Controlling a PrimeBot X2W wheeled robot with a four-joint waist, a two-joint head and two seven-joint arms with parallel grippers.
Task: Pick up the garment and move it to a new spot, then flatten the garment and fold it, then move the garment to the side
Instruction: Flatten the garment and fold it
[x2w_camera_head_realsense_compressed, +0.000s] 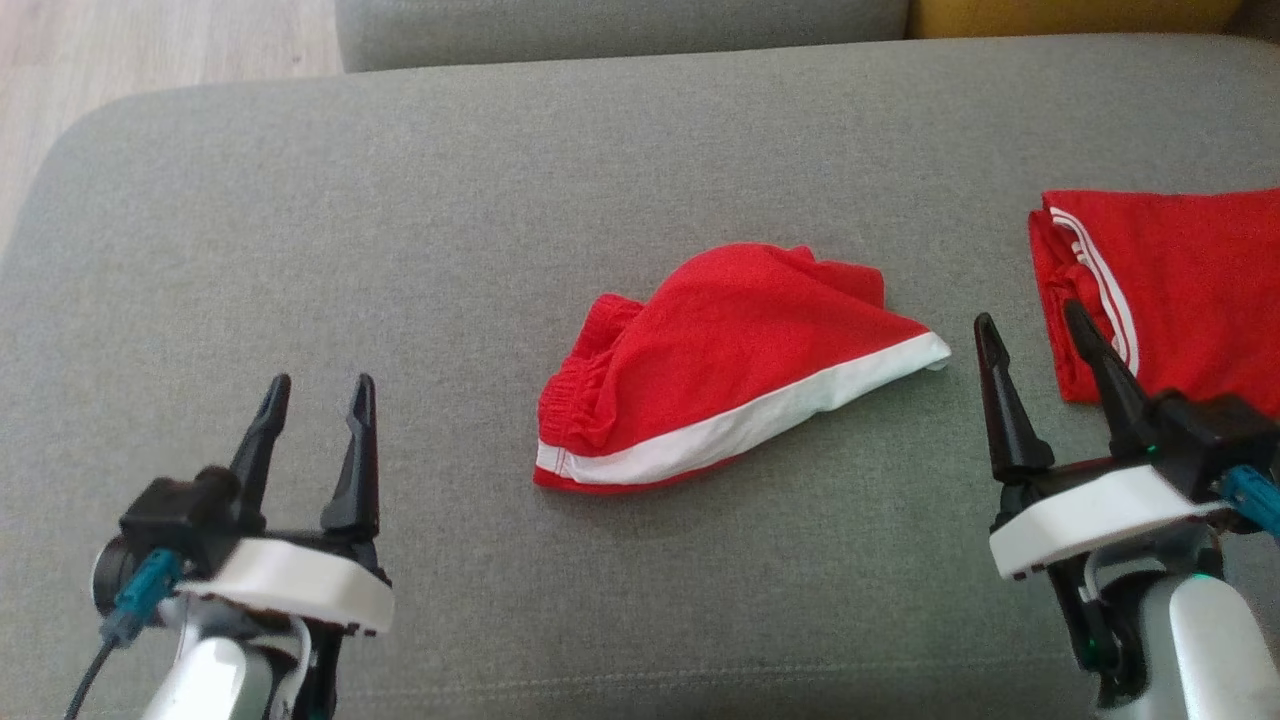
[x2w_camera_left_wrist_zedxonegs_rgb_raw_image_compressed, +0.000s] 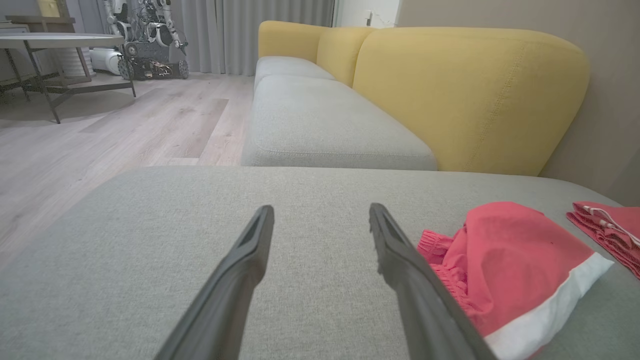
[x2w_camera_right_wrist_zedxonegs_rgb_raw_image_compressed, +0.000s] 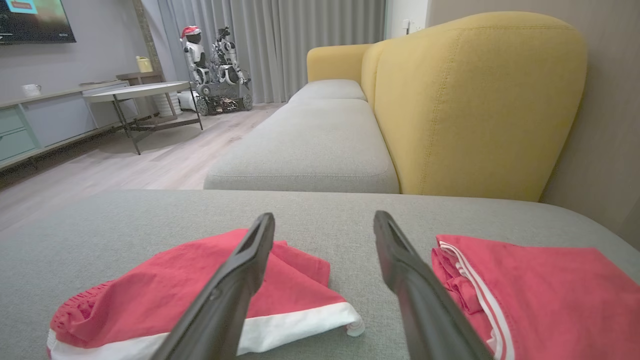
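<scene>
1. the left gripper (x2w_camera_head_realsense_compressed: 321, 385) hovers near the front left corner of the grey cushion (x2w_camera_head_realsense_compressed: 400, 200), its two dark fingers spread wide with nothing between them.
2. the right gripper (x2w_camera_head_realsense_compressed: 1030, 315) sits near the front right corner, jaws likewise wide apart and holding nothing.
3. between the two grippers, at the middle of the cushion, lies the red garment (x2w_camera_head_realsense_compressed: 730, 360), bunched into a low mound, with a gathered waistband toward the left and a white band along its front edge.
4. just past the right gripper, at the cushion's right edge, a folded red cloth (x2w_camera_head_realsense_compressed: 1190, 280) with thin white stripes lies flat, apart from the garment.
5. in the left wrist view a yellow backrest (x2w_camera_left_wrist_zedxonegs_rgb_raw_image_compressed: 470, 95) rises beyond the cushion's far right corner.
</scene>
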